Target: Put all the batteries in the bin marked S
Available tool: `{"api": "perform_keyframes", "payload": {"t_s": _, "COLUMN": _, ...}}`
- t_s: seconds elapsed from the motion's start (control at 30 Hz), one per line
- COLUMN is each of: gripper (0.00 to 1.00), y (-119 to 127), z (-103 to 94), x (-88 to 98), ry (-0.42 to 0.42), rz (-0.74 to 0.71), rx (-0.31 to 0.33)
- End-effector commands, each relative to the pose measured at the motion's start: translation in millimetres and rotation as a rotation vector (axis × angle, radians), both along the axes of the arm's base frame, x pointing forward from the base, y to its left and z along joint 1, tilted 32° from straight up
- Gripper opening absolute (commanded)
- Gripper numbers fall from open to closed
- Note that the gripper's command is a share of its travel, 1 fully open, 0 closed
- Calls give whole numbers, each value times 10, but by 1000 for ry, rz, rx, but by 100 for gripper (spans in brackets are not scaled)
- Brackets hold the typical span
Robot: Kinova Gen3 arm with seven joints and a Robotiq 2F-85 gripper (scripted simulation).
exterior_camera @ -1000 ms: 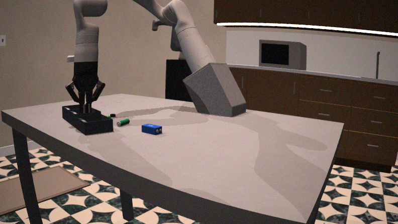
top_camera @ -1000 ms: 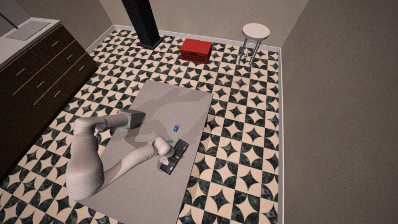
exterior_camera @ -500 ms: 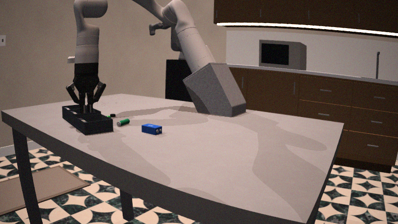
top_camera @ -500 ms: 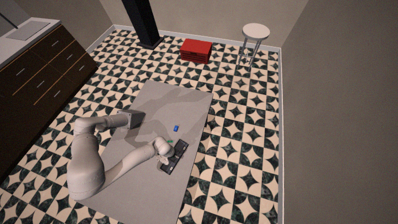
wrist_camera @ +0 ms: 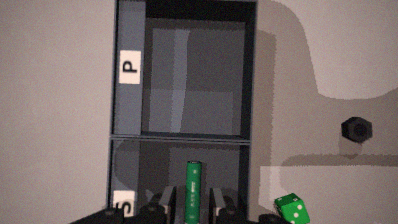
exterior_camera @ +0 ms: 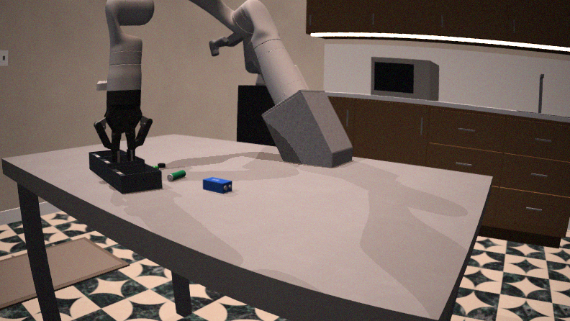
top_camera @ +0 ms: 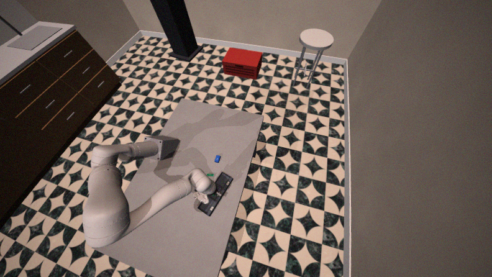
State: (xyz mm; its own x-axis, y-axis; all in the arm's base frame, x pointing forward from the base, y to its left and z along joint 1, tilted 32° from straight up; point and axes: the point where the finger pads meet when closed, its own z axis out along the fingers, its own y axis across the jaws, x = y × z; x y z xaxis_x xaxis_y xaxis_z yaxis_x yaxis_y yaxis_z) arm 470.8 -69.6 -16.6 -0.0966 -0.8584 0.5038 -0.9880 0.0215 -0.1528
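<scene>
The black bin tray (top_camera: 225, 179) (exterior_camera: 141, 182) stands on the table. My gripper (exterior_camera: 123, 157) (wrist_camera: 192, 201) is low over its S bin (wrist_camera: 225, 162), fingers partly open. A green cylindrical battery (wrist_camera: 193, 182) is between the fingers with a gap on each side, within the outline of the S bin. Whether it touches the bin floor is not clear. Another green battery (top_camera: 210, 175) (exterior_camera: 176, 175) lies on the table beside the tray. A blue block-shaped battery (top_camera: 217, 158) (exterior_camera: 217, 185) lies on the table farther from the tray.
The P bin (wrist_camera: 215, 55) adjoins the S bin and looks empty. A green die (wrist_camera: 292, 209) and a black nut (wrist_camera: 357, 130) (exterior_camera: 160, 165) lie on the table beside the tray. The tray is near one long edge of the table (exterior_camera: 319, 223).
</scene>
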Motion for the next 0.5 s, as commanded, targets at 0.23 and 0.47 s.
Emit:
{"api": "perform_keyframes", "payload": {"t_s": 0.23, "gripper": 24, "y": 47, "z": 73, "x": -4, "ry": -1, "rz": 1, "rx": 1}}
{"api": "perform_keyframes", "payload": {"t_s": 0.47, "gripper": 24, "y": 95, "z": 153, "x": -16, "ry": -1, "rz": 1, "rx": 1}}
